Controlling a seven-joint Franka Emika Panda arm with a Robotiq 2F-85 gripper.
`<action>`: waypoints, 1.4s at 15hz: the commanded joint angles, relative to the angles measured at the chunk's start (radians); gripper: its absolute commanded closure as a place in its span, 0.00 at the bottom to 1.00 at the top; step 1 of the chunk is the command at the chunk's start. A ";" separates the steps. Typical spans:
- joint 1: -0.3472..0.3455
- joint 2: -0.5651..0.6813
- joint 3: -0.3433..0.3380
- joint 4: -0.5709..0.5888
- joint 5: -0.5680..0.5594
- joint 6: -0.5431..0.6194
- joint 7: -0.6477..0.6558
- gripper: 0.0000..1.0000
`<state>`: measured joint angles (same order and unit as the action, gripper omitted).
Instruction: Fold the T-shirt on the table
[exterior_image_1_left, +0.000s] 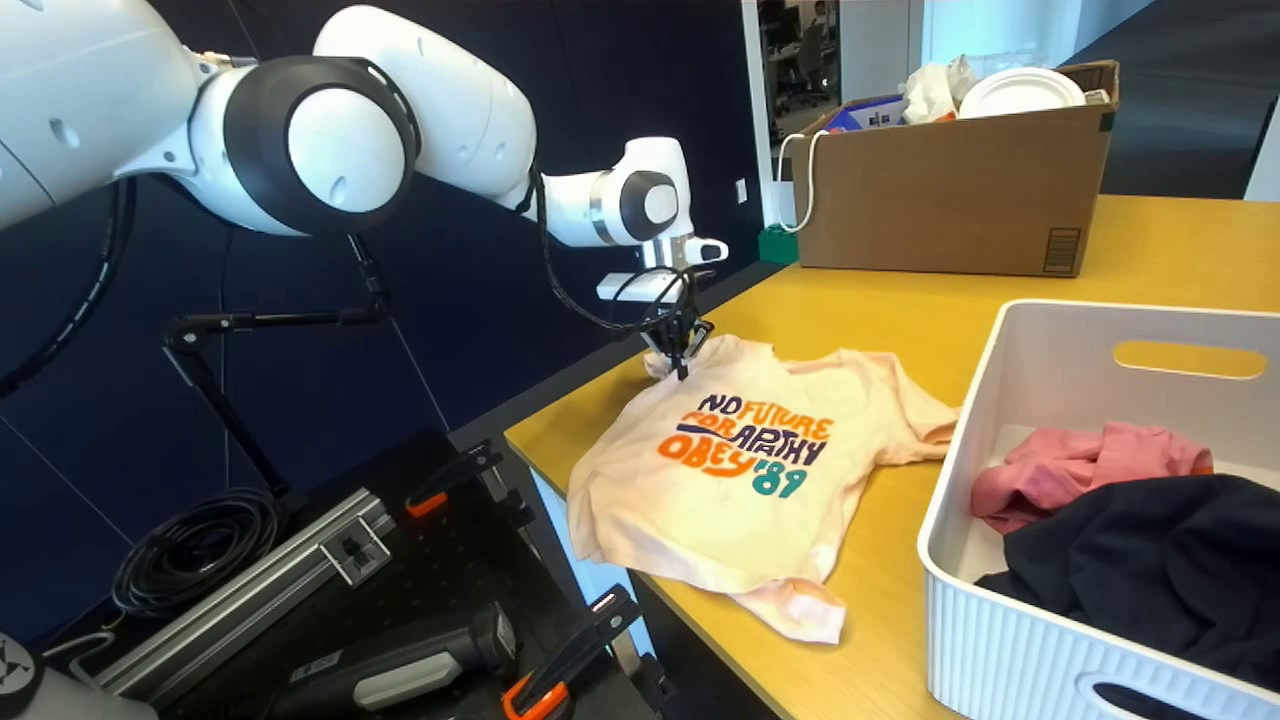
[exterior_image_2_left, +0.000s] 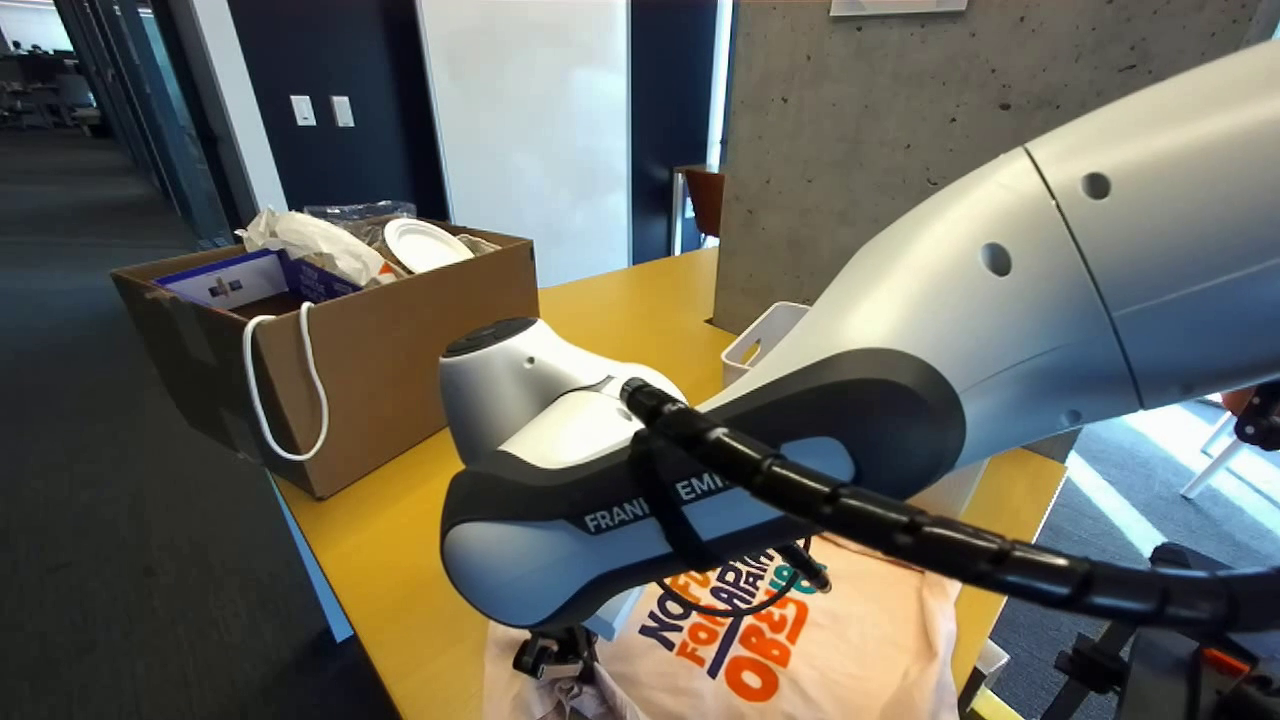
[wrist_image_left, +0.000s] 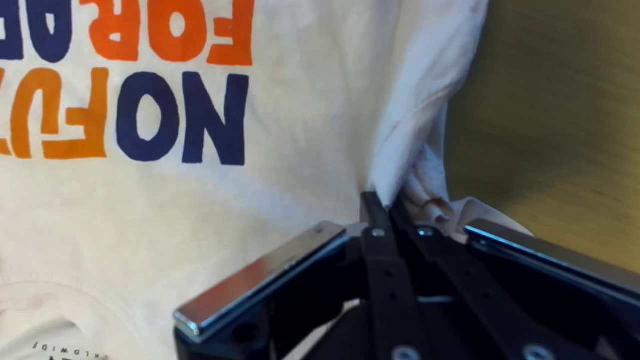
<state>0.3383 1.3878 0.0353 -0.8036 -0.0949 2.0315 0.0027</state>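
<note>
The pale peach T-shirt lies print side up on the yellow-tan table. Its hem reaches the table's edge, and a flap of cloth sticks out below. One sleeve is spread toward the basket. My gripper points down at the shirt's side near the other sleeve. In the wrist view the fingertips are shut on a raised fold of the T-shirt, beside the word "NO". The cloth around the fingers is bunched. In an exterior view the arm hides part of the T-shirt.
A white basket holding a red-pink garment and a black garment stands beside the shirt. A filled cardboard box stands at the back; it also shows in an exterior view. Orange-handled clamps sit near the table's edge.
</note>
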 joint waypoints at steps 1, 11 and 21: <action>0.005 0.001 -0.025 0.035 -0.011 -0.008 0.029 0.99; -0.011 -0.126 -0.101 -0.012 -0.004 -0.002 0.121 0.99; -0.125 -0.270 -0.157 -0.131 0.015 0.022 0.213 0.99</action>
<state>0.2391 1.1919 -0.1118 -0.8416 -0.0933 2.0345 0.1867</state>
